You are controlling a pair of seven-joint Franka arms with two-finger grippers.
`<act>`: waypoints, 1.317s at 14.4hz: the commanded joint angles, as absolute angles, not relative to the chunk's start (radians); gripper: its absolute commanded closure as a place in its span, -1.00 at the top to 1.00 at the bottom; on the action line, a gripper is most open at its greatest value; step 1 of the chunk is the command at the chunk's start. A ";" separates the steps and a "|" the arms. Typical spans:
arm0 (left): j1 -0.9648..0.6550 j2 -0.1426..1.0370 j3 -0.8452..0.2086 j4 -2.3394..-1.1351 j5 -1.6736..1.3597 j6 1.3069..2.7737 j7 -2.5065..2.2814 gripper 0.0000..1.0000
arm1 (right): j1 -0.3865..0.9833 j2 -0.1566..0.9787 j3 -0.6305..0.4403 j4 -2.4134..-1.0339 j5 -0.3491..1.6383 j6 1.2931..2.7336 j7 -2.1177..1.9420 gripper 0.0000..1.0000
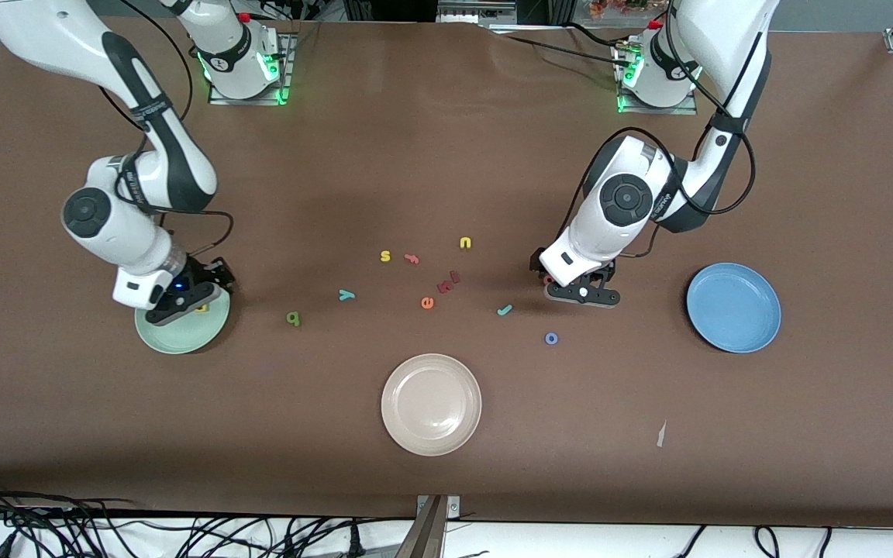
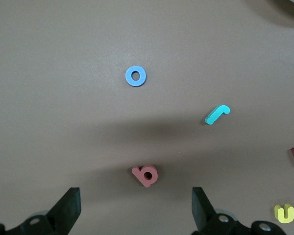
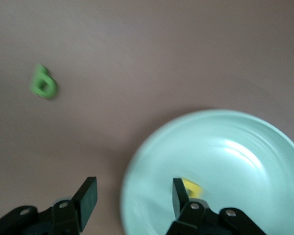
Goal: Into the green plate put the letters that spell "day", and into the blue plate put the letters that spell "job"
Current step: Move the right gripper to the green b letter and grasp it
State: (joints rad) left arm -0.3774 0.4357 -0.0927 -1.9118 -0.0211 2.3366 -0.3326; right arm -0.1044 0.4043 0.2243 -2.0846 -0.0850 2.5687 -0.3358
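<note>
Blue ring o (image 1: 551, 338) and teal j (image 1: 504, 310) lie mid-table, well apart from the blue plate (image 1: 733, 307) near the left arm's edge. Slightly farther, the left gripper (image 1: 580, 290) hangs spread over the salmon letter (image 2: 145, 175). Right gripper (image 1: 187, 298), jaws parted, hovers over the green plate's (image 1: 180, 335) rim, yellow letter (image 3: 190, 187) inside.

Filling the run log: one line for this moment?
right gripper: open over green plate, yellow letter in it | left gripper: open over red letter | blue plate: empty

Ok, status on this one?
Right gripper open over green plate, yellow letter in it. Left gripper open over salmon letter. Nothing blocking.
</note>
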 commanded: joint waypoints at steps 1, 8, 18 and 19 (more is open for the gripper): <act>-0.385 0.425 -0.086 -1.924 -0.044 2.342 -0.334 1.00 | -0.016 0.454 0.225 -2.011 -0.069 2.559 -0.203 0.41; -0.385 0.431 -0.086 -1.913 -0.043 2.327 -0.336 1.00 | 0.064 0.564 0.218 -1.942 -0.072 2.598 -0.112 0.40; -0.385 0.431 -0.086 -1.910 -0.043 2.327 -0.333 1.00 | 0.104 0.634 0.181 -1.944 -0.072 2.683 -0.103 0.11; -0.385 0.431 -0.086 -1.910 -0.043 2.326 -0.333 1.00 | 0.106 0.634 0.179 -1.942 -0.072 2.683 -0.103 0.04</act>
State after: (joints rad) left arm -0.3775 0.4384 -0.0925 -1.9119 -0.0211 2.3356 -0.3338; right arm 0.0812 0.6106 0.1991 -1.9602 -0.0834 2.6684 -0.1137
